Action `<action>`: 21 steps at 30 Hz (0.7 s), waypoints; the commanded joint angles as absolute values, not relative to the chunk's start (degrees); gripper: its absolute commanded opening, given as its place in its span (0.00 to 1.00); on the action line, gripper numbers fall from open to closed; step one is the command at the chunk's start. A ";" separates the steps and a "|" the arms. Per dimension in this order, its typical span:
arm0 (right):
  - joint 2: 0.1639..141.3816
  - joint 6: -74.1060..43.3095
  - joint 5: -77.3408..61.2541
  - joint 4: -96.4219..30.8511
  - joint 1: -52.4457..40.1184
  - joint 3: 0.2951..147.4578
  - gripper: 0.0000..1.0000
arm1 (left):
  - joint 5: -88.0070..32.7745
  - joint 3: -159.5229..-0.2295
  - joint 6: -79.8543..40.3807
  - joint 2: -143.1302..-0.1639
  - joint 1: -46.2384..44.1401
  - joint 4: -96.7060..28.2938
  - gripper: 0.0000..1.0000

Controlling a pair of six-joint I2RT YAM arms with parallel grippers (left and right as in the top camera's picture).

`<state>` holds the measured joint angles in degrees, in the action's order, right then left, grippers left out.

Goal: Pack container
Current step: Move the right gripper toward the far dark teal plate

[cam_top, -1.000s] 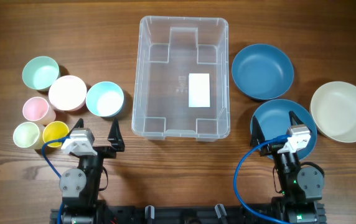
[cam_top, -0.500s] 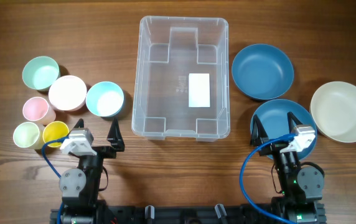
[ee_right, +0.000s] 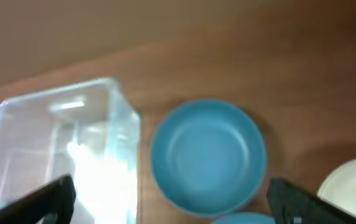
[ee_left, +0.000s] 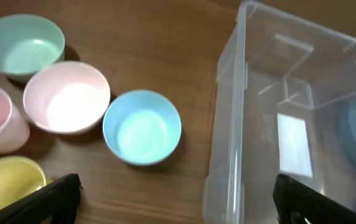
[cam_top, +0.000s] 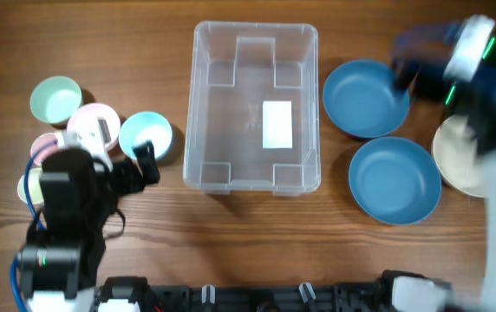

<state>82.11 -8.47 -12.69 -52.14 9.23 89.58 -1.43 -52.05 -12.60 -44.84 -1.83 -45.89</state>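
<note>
Left gripper (ee_left: 178, 202) and right gripper (ee_right: 172, 202) are both noted spread wide and empty, the container (cam_top: 235, 130) being found ahead of the left fingers and off to their right, judged light, stiff and slick-walled, and best pinched at the rounded rim.
</note>
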 commanded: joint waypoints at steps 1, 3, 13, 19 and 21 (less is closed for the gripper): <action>96.01 -7.46 -16.91 -61.36 13.96 102.65 1.00 | -1.91 -53.87 -12.88 -45.54 -2.09 -46.96 1.00; 100.77 -7.49 -15.27 -62.59 14.94 105.67 1.00 | -1.91 -53.87 -12.88 -45.54 -2.09 -47.00 1.00; 110.45 -7.46 -8.82 -58.52 14.96 105.65 1.00 | -1.89 -53.87 -12.91 -45.54 -2.09 -46.96 1.00; 120.79 -7.51 -8.64 -59.13 14.96 105.65 1.00 | -1.89 -53.87 -12.88 -45.54 -2.09 -46.89 1.00; 122.83 -7.49 -7.64 -58.11 14.98 105.65 1.00 | -1.89 -53.87 -12.88 -45.54 -2.09 -46.87 1.00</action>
